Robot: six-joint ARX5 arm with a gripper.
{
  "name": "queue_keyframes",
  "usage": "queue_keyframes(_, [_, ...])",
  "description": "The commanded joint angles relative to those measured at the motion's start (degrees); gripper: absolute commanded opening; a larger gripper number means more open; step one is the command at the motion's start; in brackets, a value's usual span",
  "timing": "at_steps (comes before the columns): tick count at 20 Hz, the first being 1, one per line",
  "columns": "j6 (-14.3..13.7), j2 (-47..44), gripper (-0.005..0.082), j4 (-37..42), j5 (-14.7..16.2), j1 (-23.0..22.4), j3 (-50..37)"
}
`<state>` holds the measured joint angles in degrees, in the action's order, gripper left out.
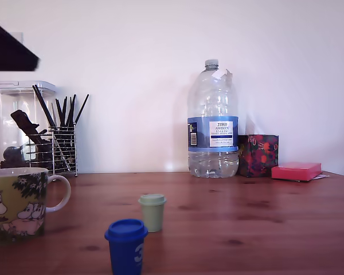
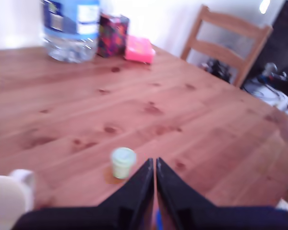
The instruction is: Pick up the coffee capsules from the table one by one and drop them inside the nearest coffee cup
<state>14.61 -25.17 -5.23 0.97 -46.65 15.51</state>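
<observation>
The olive-green coffee cup (image 1: 17, 203) with white cartoon figures stands on the table (image 1: 246, 217) at the exterior view's left, handle toward the middle. A pale green coffee capsule (image 1: 152, 212) sits just beyond that handle, and a dark blue capsule (image 1: 126, 246) with a white "3" stands nearer the camera. In the wrist view my gripper (image 2: 154, 162) is shut with nothing held, high over the table (image 2: 182, 110). The green capsule (image 2: 123, 163) lies just beside its tips, and the cup's white rim (image 2: 5, 201) shows at the frame edge. A dark piece of the arm (image 1: 8, 51) shows in the exterior view's upper left.
At the back stand a large water bottle (image 1: 212, 123), a floral box (image 1: 258, 154) and a pink pad (image 1: 296, 171). A clear canister (image 1: 17, 123) and a wire rack of dark utensils (image 1: 60, 149) are behind the cup. A wooden chair (image 2: 230, 40) stands past the table edge.
</observation>
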Motion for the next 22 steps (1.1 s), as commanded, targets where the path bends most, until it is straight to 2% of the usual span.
queue_keyframes(1, [0.04, -3.19, -0.0019, 2.6, -3.06, -4.07, -1.25])
queue_keyframes(3, [0.0, -8.87, -0.0019, 5.11, -7.61, -10.01, -1.25])
queue_keyframes(5, [0.02, -13.99, -0.0019, 7.13, -9.77, -14.14, -1.25])
queue_keyframes(7, [0.02, -18.16, -0.0019, 7.61, -10.12, -16.59, -1.25])
queue_keyframes(11, [0.63, -24.02, -0.0019, 7.41, -9.05, -17.86, -1.25])
queue_keyframes(14, [3.48, -26.21, -0.0005, 7.1, -7.74, -17.86, -1.25])
queue_keyframes(15, [3.48, -26.69, 0.0012, 6.69, -7.43, -17.86, -1.25])
queue_keyframes(16, [3.48, -27.19, 0.005, 6.6, -7.45, -17.86, -1.25])
queue_keyframes(17, [3.48, -27.76, 0.0125, 6.64, -7.45, -17.86, -1.25])
queue_keyframes(20, [2.91, -29.83, 0.0511, 8.39, -8.92, -17.86, -1.25])
queue_keyframes(21, [2.71, -30.62, 0.0556, 9.38, -9.53, -17.86, -1.25])
queue_keyframes(22, [1.79, -31.56, 0.0559, 10.47, -10.1, -17.86, -1.25])
